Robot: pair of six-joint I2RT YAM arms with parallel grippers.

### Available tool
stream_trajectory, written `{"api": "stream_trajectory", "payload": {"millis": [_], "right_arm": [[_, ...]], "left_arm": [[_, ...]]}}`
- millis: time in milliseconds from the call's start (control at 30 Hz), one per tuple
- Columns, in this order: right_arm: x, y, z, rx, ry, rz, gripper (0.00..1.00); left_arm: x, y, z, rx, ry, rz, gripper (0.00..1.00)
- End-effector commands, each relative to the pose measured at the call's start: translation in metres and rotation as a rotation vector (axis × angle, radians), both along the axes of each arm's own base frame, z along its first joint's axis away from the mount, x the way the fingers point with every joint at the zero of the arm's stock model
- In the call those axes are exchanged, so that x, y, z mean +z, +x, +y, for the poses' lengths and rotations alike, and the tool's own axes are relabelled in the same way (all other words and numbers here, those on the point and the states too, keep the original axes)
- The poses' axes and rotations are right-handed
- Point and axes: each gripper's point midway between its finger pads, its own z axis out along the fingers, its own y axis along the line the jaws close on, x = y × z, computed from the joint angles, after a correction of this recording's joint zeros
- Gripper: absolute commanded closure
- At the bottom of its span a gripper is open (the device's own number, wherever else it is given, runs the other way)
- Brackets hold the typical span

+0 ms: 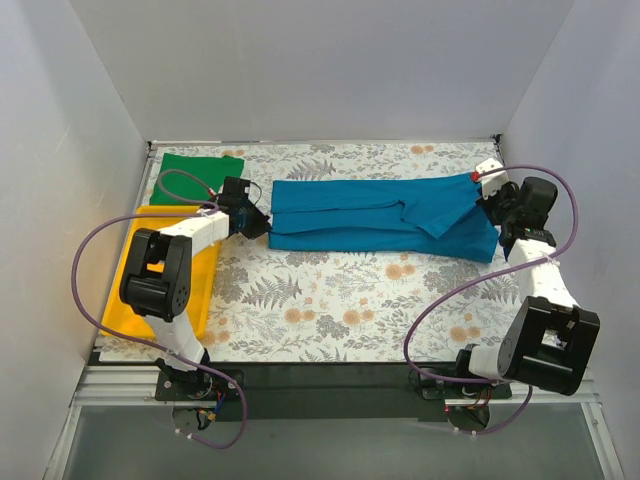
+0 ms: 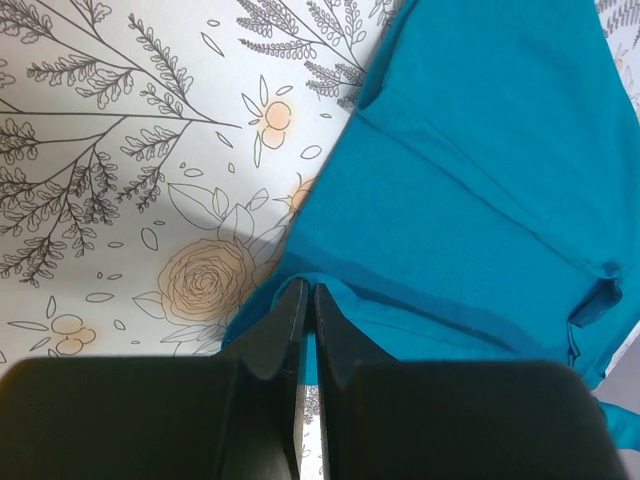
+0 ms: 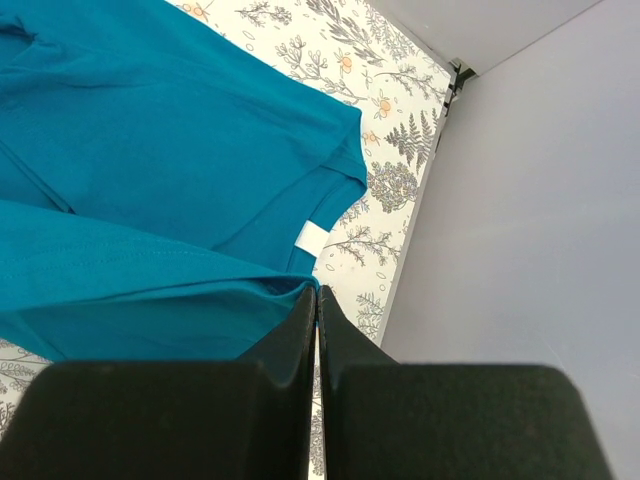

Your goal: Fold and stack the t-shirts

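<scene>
Floral table [image 1: 330, 310], teal-blue t-shirt [image 1: 370, 215] laid lengthwise across far half.
Yellow tray [image 1: 203, 290] at left edge, interior partly hidden by left arm; folded green t-shirt [image 1: 200, 165] just behind it. Left gripper [image 2: 307, 292] clenched on teal-blue hem; right gripper [image 3: 316, 292] clenched on opposite end.

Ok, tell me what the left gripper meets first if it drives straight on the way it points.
The teal-blue t-shirt: the left gripper is shut on its near edge and points mostly down, so it would likely just press that fabric onto the table.
</scene>
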Motion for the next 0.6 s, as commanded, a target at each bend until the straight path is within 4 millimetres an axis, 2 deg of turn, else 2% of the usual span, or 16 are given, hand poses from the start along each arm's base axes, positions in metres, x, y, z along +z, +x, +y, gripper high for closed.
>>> {"api": "stream_trajectory", "payload": {"millis": [0, 567], "right_arm": [[0.032, 0.017, -0.003, -0.012, -0.009, -0.092, 0.99], [0.021, 0.029, 0.002, -0.017, -0.006, -0.068, 0.99]], "left_arm": [[0.009, 0.012, 0.007, 0.009, 0.028, -0.023, 1.0], [0.001, 0.019, 0.003, -0.018, 0.019, -0.003, 1.0]]}}
